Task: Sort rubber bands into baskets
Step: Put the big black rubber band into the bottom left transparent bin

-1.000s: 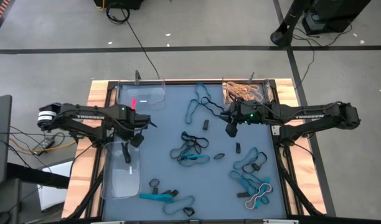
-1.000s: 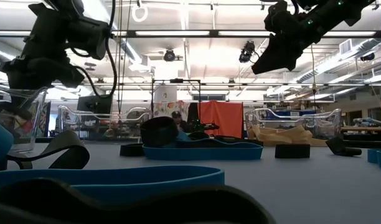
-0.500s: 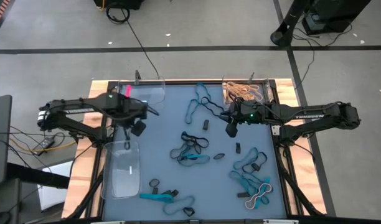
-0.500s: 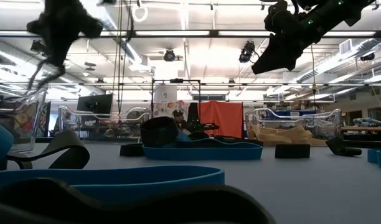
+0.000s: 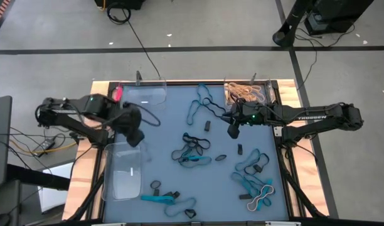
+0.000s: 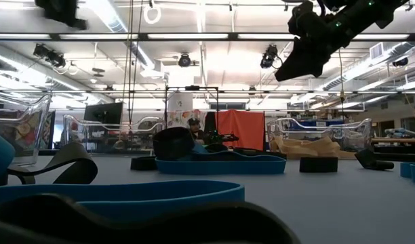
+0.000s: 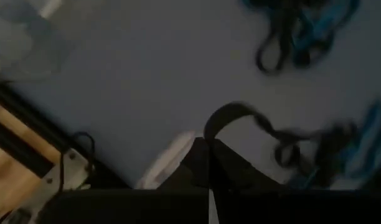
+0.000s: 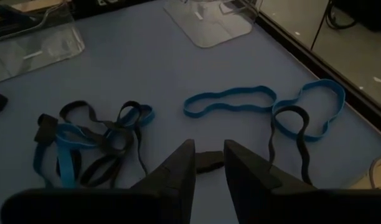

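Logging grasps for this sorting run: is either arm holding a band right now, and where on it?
The left gripper pinches a black rubber band at one end. The right gripper holds nothing.

The bands lie loose on the blue mat (image 5: 167, 125); a teal and black tangle (image 5: 193, 150) sits at the mat's middle; two long teal loops (image 5: 201, 103) lie toward its far edge; more teal, black and one pale band (image 5: 260, 198) cluster at its near right corner; tan bands (image 5: 245, 93) fill the far right basket (image 5: 267, 94); two clear baskets (image 5: 142, 94) (image 5: 123, 172) stand along the mat's left side; what they hold cannot be told.
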